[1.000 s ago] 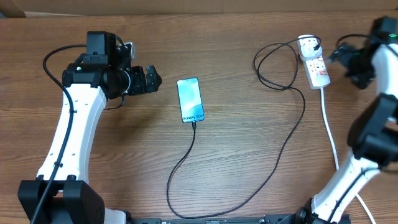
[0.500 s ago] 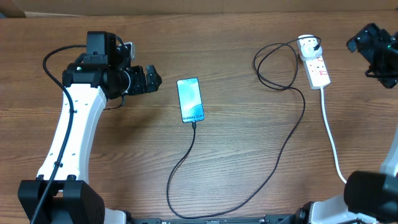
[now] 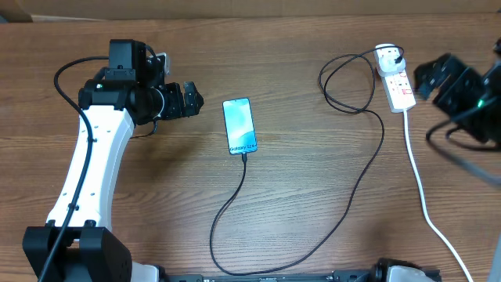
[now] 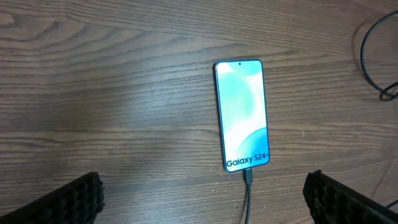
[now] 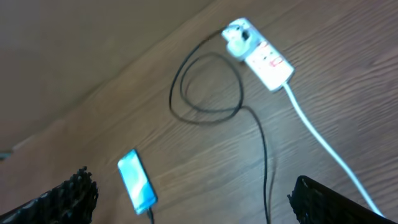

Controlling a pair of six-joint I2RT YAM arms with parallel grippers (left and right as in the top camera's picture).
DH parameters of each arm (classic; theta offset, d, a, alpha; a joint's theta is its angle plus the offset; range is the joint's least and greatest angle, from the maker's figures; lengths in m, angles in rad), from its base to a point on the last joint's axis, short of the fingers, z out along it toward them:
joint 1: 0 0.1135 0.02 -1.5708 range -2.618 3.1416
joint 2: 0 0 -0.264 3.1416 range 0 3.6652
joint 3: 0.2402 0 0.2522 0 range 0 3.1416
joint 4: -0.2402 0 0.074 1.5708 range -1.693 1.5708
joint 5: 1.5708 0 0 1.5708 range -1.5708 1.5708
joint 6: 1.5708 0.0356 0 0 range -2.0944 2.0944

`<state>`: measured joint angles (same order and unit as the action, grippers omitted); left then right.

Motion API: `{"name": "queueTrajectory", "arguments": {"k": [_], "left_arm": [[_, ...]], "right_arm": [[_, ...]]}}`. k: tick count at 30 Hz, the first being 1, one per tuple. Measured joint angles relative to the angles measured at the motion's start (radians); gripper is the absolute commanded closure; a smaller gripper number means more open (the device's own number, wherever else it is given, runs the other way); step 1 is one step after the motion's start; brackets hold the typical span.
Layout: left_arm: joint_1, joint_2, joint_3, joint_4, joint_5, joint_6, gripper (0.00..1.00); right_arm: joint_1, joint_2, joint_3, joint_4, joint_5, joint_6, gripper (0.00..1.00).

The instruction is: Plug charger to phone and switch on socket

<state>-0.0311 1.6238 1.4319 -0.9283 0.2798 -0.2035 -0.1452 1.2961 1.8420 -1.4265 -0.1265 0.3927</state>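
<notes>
1. the phone [image 4: 242, 122] lies flat and screen-up on the left-middle of the table [image 3: 313, 235], lit, with its "galaxy" end toward the robot. the charger [image 3: 356, 184] has its connector tip meeting that end. in the left wrist view it looks seated, so i judge the plugging step done.
2. the cable runs in loose curves across the wood to a white plug [image 3: 387, 55] sitting in the far end of the socket [image 3: 398, 82]. that slack means nothing tugs on the phone.
3. the socket lies at the far right, and its thick white cord [image 3: 415, 157] trails toward the near edge. red marks show beside the plug. i cannot tell whether the switch is on.
4. the left gripper [image 3: 192, 100] hovers just left of the phone, apart from it. its jaws are spread wide and hold nothing. it seems parked clear of the cable.
5. the right gripper [image 3: 432, 77] is near the socket's right side and blurred from overhead. its own camera shows the pads [image 5: 68, 196] far apart with nothing between them, looking down on the strip from above.
6. i judge that nothing is left to do. pressing the switch called for one fingertip on the rocker, without shoving the light strip or knocking the plug.
</notes>
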Motion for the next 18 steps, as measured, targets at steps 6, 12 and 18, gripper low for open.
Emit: {"name": "queueTrajectory", "arguments": {"k": [6, 12, 18], "left_arm": [[0.0, 0.0, 0.0, 0.0, 0.0, 0.0, 0.0], [0.0, 0.0, 0.0, 0.0, 0.0, 0.0, 0.0], [0.0, 0.0, 0.0, 0.0, 0.0, 0.0, 0.0]], "right_arm": [[0.086, -0.111, -0.166, -0.005, 0.001, 0.01, 0.0], [0.136, -0.291, -0.306, -0.019, 0.0, 0.038, 0.0], [0.139, -0.431, -0.346, -0.164, 0.0, 0.052, 0.0]]}}
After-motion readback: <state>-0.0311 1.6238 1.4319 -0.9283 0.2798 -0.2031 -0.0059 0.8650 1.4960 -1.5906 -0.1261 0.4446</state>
